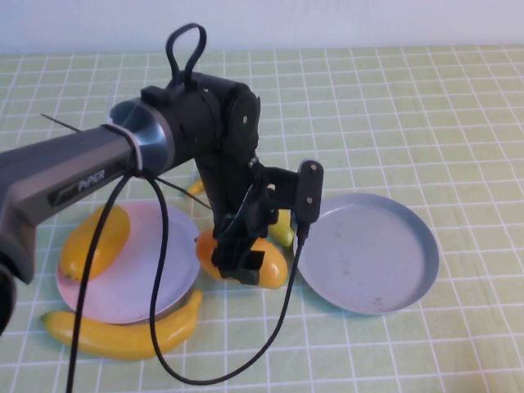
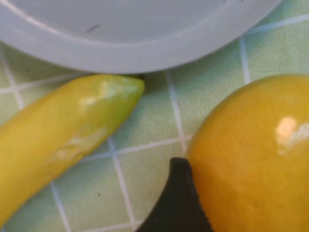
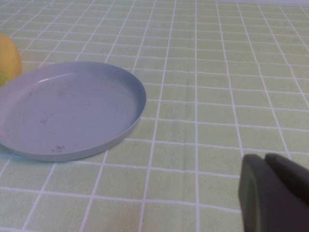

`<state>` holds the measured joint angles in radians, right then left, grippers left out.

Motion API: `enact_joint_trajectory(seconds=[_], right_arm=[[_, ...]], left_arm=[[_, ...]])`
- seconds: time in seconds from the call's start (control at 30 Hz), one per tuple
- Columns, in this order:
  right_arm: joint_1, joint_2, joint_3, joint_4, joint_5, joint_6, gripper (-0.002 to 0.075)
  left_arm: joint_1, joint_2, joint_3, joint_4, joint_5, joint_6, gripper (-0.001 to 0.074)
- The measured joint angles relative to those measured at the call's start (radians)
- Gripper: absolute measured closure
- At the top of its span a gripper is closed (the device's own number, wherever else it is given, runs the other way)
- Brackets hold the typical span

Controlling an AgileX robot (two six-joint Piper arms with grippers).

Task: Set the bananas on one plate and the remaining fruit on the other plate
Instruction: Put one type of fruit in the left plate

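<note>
A: From the raised camera, what do you get?

B: The left gripper (image 1: 246,264) holds a mango (image 1: 270,260) just above the checked cloth (image 1: 409,115) between the pink plate (image 1: 139,270) and the grey-blue plate (image 1: 372,254). Its jaws stand apart on either side of the fruit, pressing on it. A second mango (image 1: 94,241) sits on the pink plate's left rim. One banana (image 1: 123,334) lies just in front of that plate; another banana (image 1: 282,229) peeks out behind the gripper, near the grey-blue plate's edge.

A: And the left wrist camera?

B: Much closer. The mango (image 2: 256,159) fills one side, with a dark fingertip (image 2: 176,203) touching its skin. The banana's greenish tip (image 2: 120,92) is just beside the grey-blue plate's rim (image 2: 145,53), almost touching it. The pink plate and the other fruit are out of this view.

A: The right wrist view?

B: Only here does the right gripper (image 3: 273,193) show: its dark fingers are pressed together, holding nothing, above bare cloth and well apart from the grey-blue plate (image 3: 72,111). A sliver of mango (image 3: 8,63) shows past the plate's far edge.
</note>
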<state>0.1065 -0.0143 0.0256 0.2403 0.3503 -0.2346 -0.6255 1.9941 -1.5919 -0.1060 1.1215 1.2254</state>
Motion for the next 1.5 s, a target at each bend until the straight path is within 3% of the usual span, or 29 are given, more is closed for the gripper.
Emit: enact_joint_trajectory(seconds=[0.17,0.4,0.57,0.9,1.4,1.5], right_arm=[[0.000,0.000,0.000,0.000,0.000,0.000,0.0743],[0.000,0.000,0.000,0.000,0.000,0.000,0.0743],[0.000,0.000,0.000,0.000,0.000,0.000,0.0743],[0.000,0.000,0.000,0.000,0.000,0.000,0.0743],[0.000,0.000,0.000,0.000,0.000,0.000,0.0743],[0.000,0.000,0.000,0.002,0.000,0.000,0.0743]], left_arm=[[0.000,-0.099,0.000,0.007,-0.015,-0.182,0.0223],[0.000,-0.203,0.000,0.171,-0.015,-0.787,0.0223],[0.048,-0.205,0.001,0.224,0.064,-1.090,0.0223],[0.176,-0.171,0.110,0.231,0.065,-1.198,0.0223],[0.190,-0.144,0.140,0.233,0.012,-1.225,0.0223],[0.190,-0.135,0.140,0.233,0.014,-1.254,0.0177]])
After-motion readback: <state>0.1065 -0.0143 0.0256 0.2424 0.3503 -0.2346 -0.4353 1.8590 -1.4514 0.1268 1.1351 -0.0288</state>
